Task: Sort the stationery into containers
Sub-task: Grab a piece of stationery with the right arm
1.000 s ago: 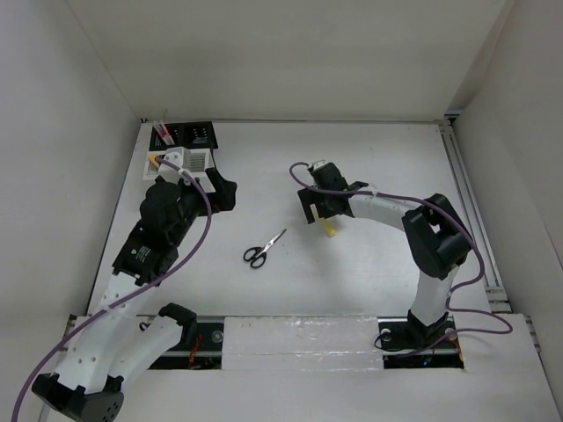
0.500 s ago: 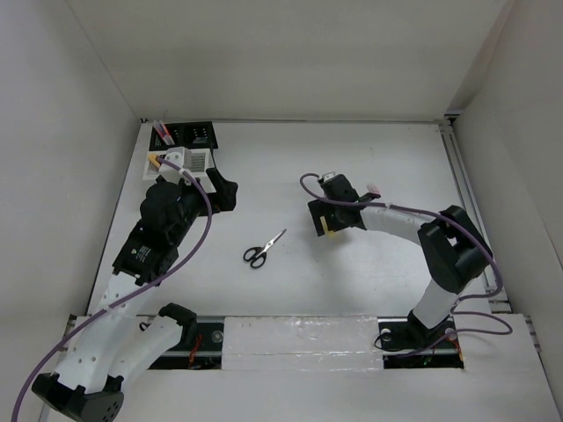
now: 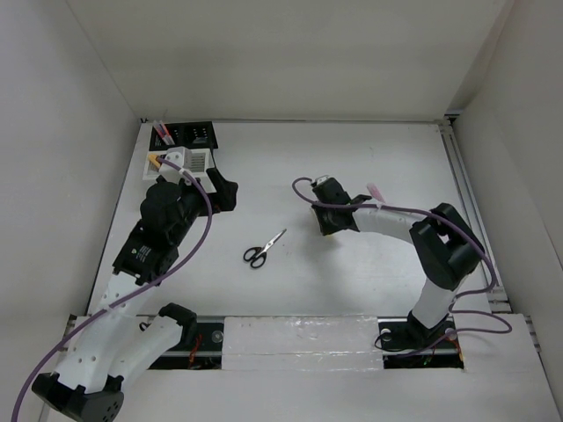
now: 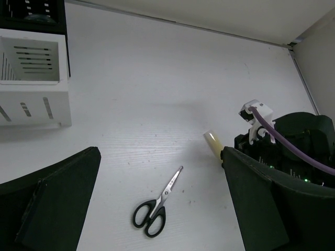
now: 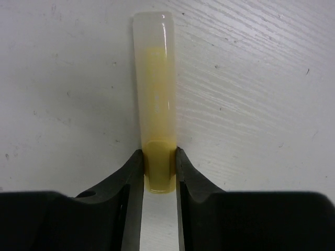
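Observation:
A stubby yellow marker (image 5: 154,94) lies flat on the white table. My right gripper (image 5: 158,155) is shut on its rear end, a finger pressed to each side. Seen from above, the right gripper (image 3: 332,221) hides the marker. Black-handled scissors (image 3: 264,248) lie closed at mid-table, also under the left wrist camera as scissors (image 4: 157,206). My left gripper (image 3: 224,195) hovers open with nothing in it, beside the white slatted organizer (image 3: 189,160). Behind that stands the black mesh holder (image 3: 195,134) with red pens (image 3: 162,134) in it.
A pink marker (image 3: 376,190) lies on the table just right of the right arm's wrist. An orange item (image 3: 153,162) sits in the left part of the white organizer. White walls close in the table on the left, far and right sides.
My right gripper moved down and slightly right onto the yellow marker and closed its fingers on it. The left arm and the scissors have not moved.

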### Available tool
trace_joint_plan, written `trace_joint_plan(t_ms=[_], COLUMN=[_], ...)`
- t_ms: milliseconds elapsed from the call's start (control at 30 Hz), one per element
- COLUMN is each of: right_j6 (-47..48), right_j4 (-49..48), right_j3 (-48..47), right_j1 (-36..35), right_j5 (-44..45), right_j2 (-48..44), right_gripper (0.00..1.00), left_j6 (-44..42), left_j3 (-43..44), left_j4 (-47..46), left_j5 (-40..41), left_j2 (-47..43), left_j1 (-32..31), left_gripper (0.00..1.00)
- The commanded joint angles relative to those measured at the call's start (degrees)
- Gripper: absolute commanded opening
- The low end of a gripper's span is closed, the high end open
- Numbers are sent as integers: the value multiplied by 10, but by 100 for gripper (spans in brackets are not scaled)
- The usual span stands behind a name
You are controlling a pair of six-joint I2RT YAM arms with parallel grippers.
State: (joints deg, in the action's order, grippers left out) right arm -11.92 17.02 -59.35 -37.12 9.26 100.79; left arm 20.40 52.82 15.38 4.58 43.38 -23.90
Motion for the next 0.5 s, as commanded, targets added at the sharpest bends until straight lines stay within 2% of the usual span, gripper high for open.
trace_joint_plan(t_ms=[0, 33, 100, 200, 267, 333, 367, 467], right_j6=[-10, -10, -15, -31, -51, -57, -64, -85], right_j4=[9, 9, 9, -2, -21, -65, -80, -116], right_j3=[-6, -6, -11, -11, 5, 29, 35, 35], right_j1=[-11, -11, -17, -17, -17, -35, -40, -72], right_j5=[15, 15, 15, 21, 28, 14, 6, -13], right_j2=[23, 28, 28, 5, -47, -94, -138, -196], right_gripper=[22, 17, 0, 0, 0, 0, 0, 0], left_j6=[-3, -3, 2, 34, 63, 117, 137, 212], left_j3=[1, 1, 6, 13, 19, 2, -21, -60], left_j4=[-25, -25, -19, -14, -20, -42, -81, -164], left_j5=[-1, -1, -1, -11, -35, -100, -125, -227], left_j2=[2, 2, 2, 13, 19, 25, 31, 52], left_j1=[2, 2, 2, 2, 2, 2, 2, 2], left_gripper=[100, 100, 100, 100, 100, 100, 100, 100])
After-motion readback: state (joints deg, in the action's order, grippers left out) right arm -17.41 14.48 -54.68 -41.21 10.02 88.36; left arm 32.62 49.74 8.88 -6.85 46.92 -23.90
